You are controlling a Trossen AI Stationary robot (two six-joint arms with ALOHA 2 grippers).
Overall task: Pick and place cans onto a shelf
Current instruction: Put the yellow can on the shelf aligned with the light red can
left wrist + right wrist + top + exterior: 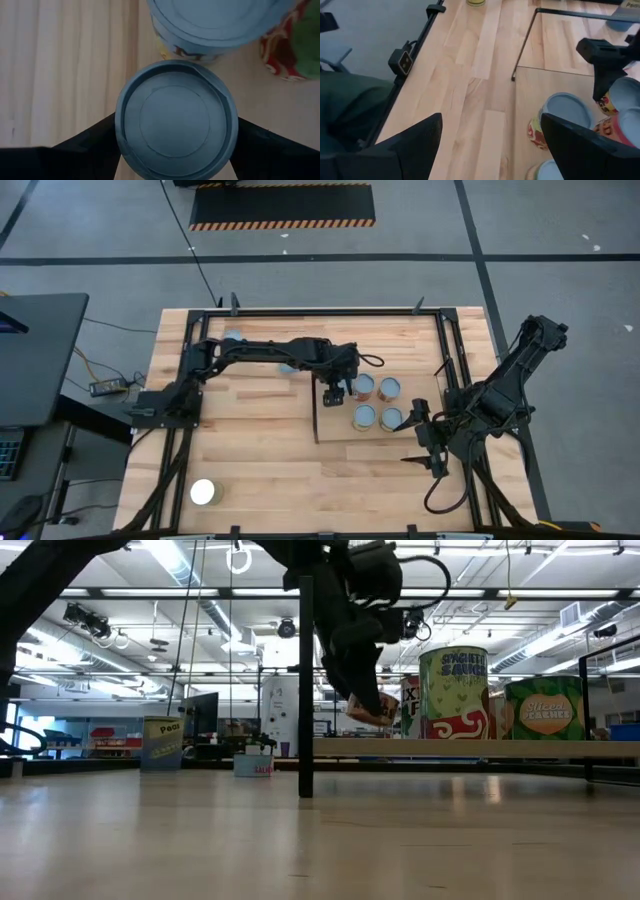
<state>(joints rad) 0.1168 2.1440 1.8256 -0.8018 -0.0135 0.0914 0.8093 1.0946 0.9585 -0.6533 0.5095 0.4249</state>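
Grey floor with a striped mat is seen around the planked table in the high view. The shelf lies right of the table's centre, its dark upright strip along the short edge that faces the left arm. Four cans are seen on it in two pairs, among them one toward the far edge. The left gripper is reached across from the table's left side and hangs over the shelf's strip-side end, just beside the nearest shelved can. A white-glaring can stands alone near the table's front left corner. The right gripper waits off the shelf's right edge.

Seen level from the low view, a carried can is held slightly tilted, clear above the shelf board, with the shelved cans just behind it.

From the left wrist view, the carried can's round top is seen clamped between the two dark fingers, its axis pointing down at the shelf; a shelved can lies just beyond it. The set-down is judged to turn on that narrow gap, with the left arm plainly the nearer one.

In the right wrist view, the right gripper's fingers are spread wide with nothing between them.
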